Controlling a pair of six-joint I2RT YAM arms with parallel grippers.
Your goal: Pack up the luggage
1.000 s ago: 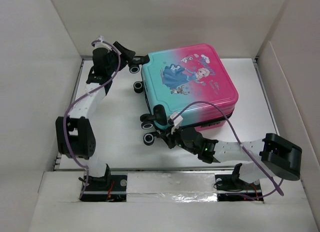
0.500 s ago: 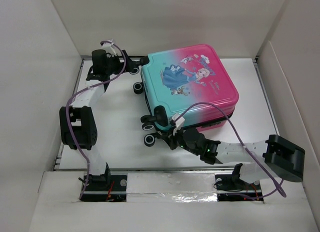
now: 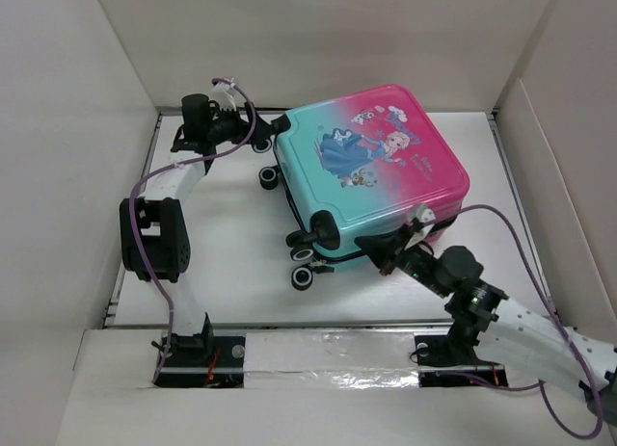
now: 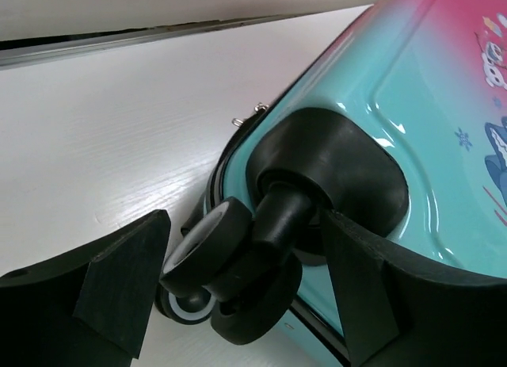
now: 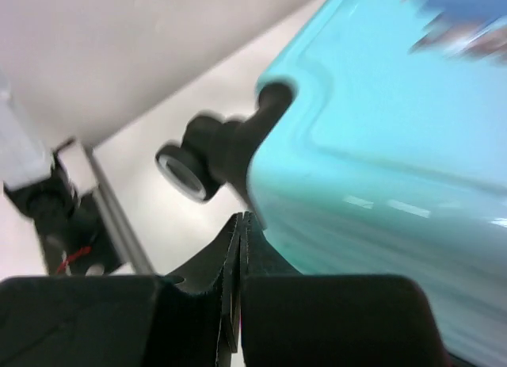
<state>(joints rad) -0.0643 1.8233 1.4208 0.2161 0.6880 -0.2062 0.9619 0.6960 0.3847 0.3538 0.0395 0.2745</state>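
Observation:
The luggage (image 3: pixel 376 162) lies flat and closed on the white table (image 3: pixel 227 239), pink-to-teal shell with the princess print facing up and its black wheels (image 3: pixel 306 275) pointing left. My left gripper (image 3: pixel 262 138) is open at the back-left corner. In the left wrist view its fingers (image 4: pixel 360 292) straddle a black caster wheel (image 4: pixel 226 276) of the teal shell (image 4: pixel 444 129), with small gaps on both sides. My right gripper (image 3: pixel 388 260) is shut at the luggage's front edge. In the blurred right wrist view its closed tips (image 5: pixel 240 218) sit just below the teal shell (image 5: pixel 380 145), holding nothing I can see.
White walls (image 3: pixel 77 128) box in the table on the left, back and right. A metal rail (image 3: pixel 328 332) runs along the near edge by the arm bases. Purple cables (image 3: pixel 482 215) loop off both arms. A front caster (image 5: pixel 186 169) sits left of my right gripper's tips.
The luggage has turned and slid to the right. My right arm swung from the front-left wheels to the middle of the front edge. My left gripper moved right, onto the back-left caster.

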